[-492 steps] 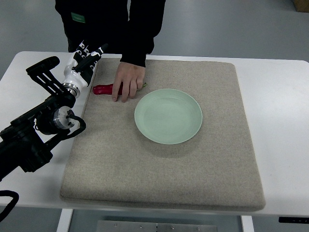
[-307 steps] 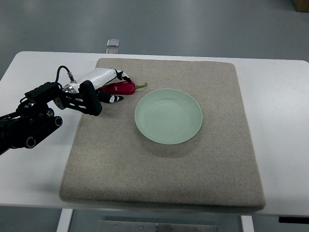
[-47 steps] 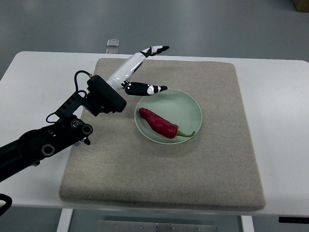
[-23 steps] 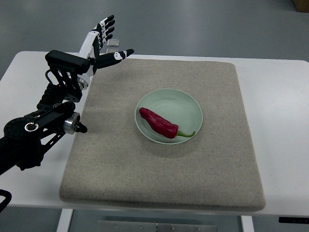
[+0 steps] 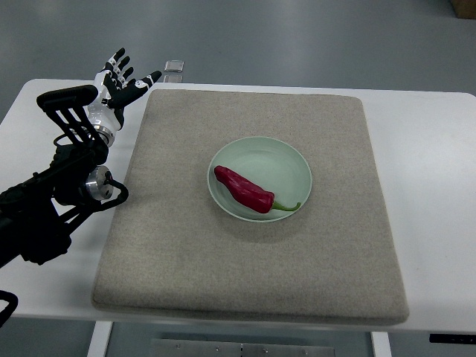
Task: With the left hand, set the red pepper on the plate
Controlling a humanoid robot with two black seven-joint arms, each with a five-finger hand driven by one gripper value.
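Left hand (image 5: 119, 83) fingers (image 5: 119, 59) were spread wide, holding nothing, up over the table's (image 5: 431, 141) far-left corner, well apart from the plate (image 5: 294, 160). Red pepper (image 5: 244, 190) lay inside the plate, stem toward the near-right rim (fully within the dish, not hanging over). Plate sat mid-mat (image 5: 253, 282). Judged: placement done, nothing left except parking the arm. Right hand wasn't in view.
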